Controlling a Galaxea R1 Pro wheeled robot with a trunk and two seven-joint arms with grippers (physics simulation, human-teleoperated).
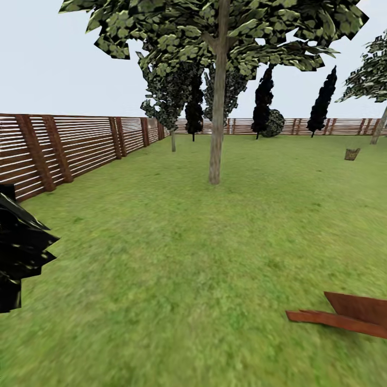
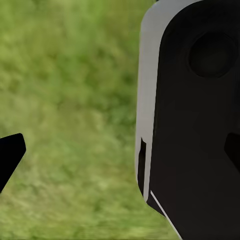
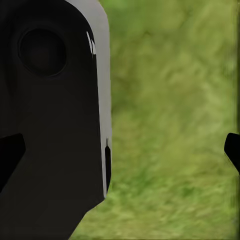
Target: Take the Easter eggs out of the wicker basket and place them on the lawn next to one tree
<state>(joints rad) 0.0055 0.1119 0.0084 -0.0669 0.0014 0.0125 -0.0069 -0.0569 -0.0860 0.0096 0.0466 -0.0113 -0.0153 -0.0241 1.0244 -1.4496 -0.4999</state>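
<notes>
The lawn [image 1: 177, 269] spreads wide and mottled green across the garden, running back to a brown slat fence [image 1: 64, 148] along the left side and the far edge. A tall tree [image 1: 216, 140] with a straight grey-brown trunk stands on the grass in the middle distance, its leafy top spreading overhead. Behind it, near the fence, stand several dark narrow trees [image 1: 322, 105] and a round bush [image 1: 275, 123]. A small brown thing [image 1: 352, 154] sits on the grass far off to the right; it is too small to tell what it is. Dark foliage [image 1: 19, 252] juts in at the left edge, and a reddish-brown board [image 1: 349, 314] lies low at the right.

In both wrist views a large black and grey body of the robot blocks much of the picture, with blurred grass behind. Only dark finger tips [image 2: 9, 155] [image 3: 232, 147] show at the edges, with nothing between them; how far either gripper is open I cannot tell.
</notes>
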